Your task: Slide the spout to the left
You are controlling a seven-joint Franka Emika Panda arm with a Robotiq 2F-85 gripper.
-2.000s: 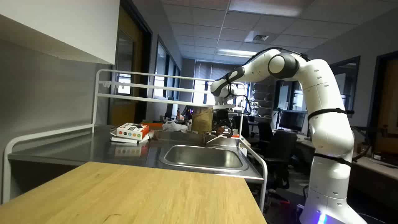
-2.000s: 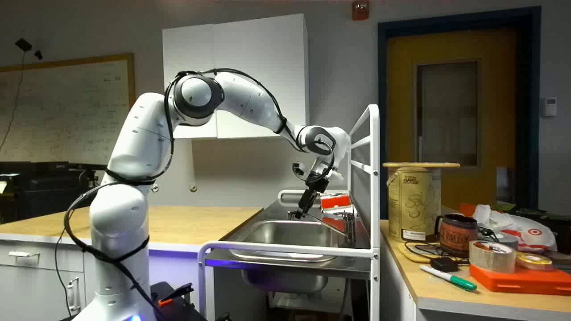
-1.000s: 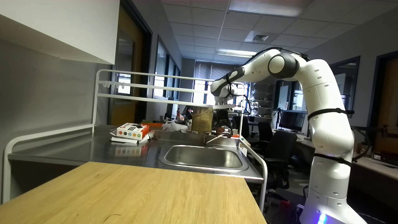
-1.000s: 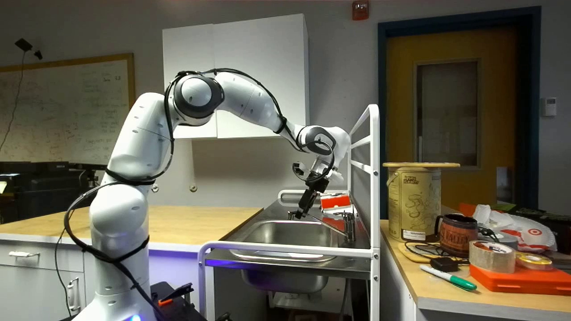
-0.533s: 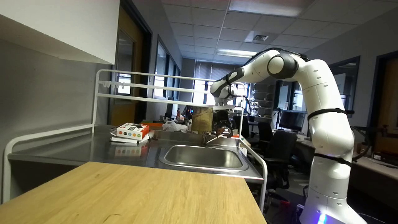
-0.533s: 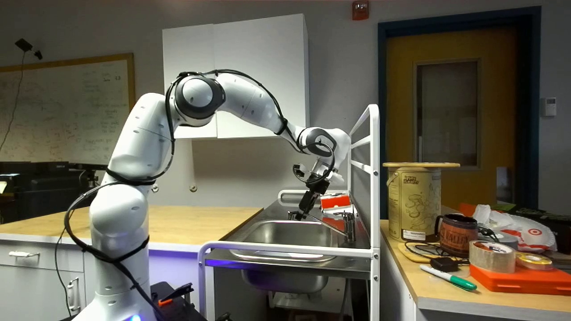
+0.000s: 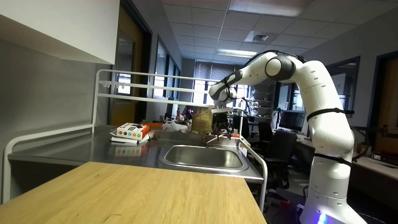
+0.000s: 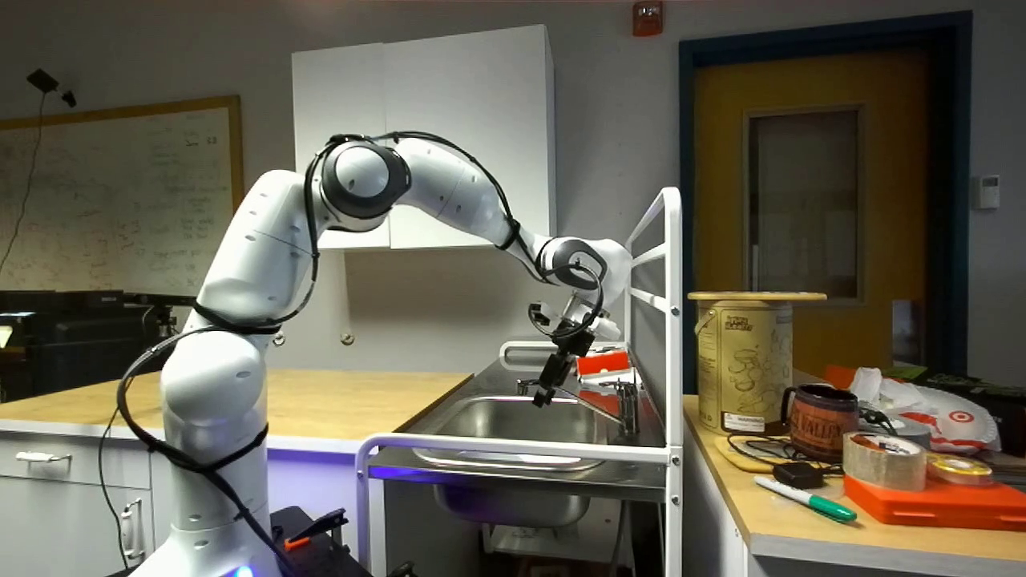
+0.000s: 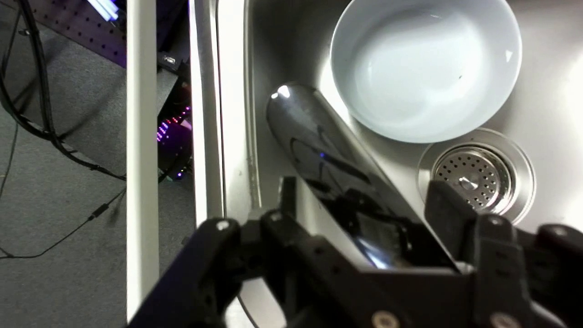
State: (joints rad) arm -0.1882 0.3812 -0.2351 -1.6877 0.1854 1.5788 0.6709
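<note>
In the wrist view's lower middle, the black two-fingered end effector, spread wide and gripping nothing, straddles the slim silvery metal spout, presumably for pushing sideways.

In my wrist view the spout runs between the fingers of my claw, above the sink, where a bowl sits to the right, partly over the drain strainer. In an exterior view, right of the rack, a mug stands on the table between canister and tape roll.
</note>
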